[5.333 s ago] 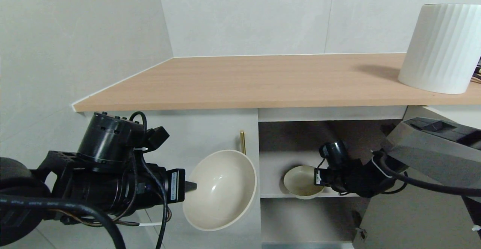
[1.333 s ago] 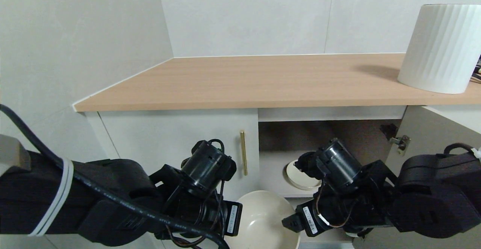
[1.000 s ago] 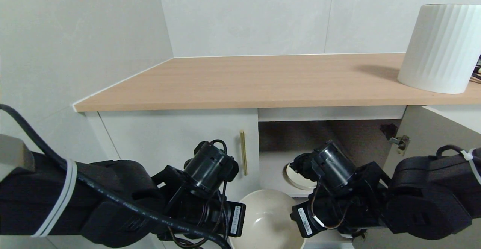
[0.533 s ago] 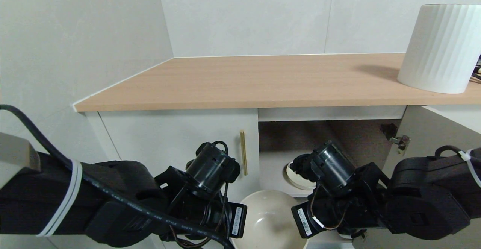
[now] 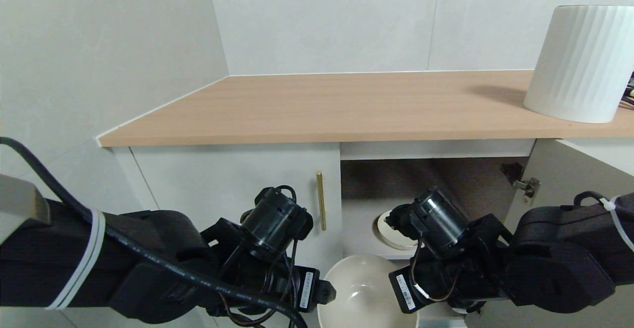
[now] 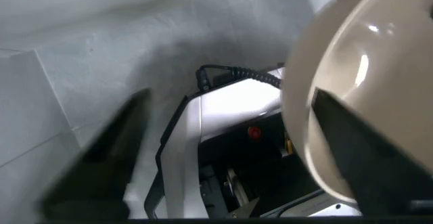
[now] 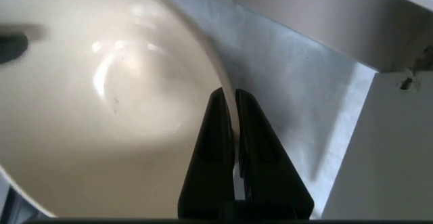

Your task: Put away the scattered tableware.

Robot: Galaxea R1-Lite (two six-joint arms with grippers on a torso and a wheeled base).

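Two cream bowls: the larger bowl (image 5: 364,293) hangs low before the open cabinet (image 5: 446,174), its rim pinched by the right gripper (image 7: 235,102). The left gripper (image 6: 230,95) gapes wide beside it. The smaller bowl (image 5: 394,231) sits on the shelf (image 5: 359,219). Two stickers (image 5: 306,291), one per gripper, are too small to read.

In my head view the large bowl (image 5: 364,293) runs off the bottom edge, so its lower part is lost. The small bowl (image 5: 391,230) on the cabinet shelf (image 5: 357,221) is half hidden behind the right arm's wrist. The white ribbed container (image 5: 579,60) on the counter (image 5: 346,105) is cut by the right edge. In the left wrist view the left end effector (image 6: 229,102) has blurred, dark fingers (image 6: 101,156). In the right wrist view the large bowl's rim vanishes between the right end effector (image 7: 231,105) fingers (image 7: 215,143). I cannot tell how deep it sits.
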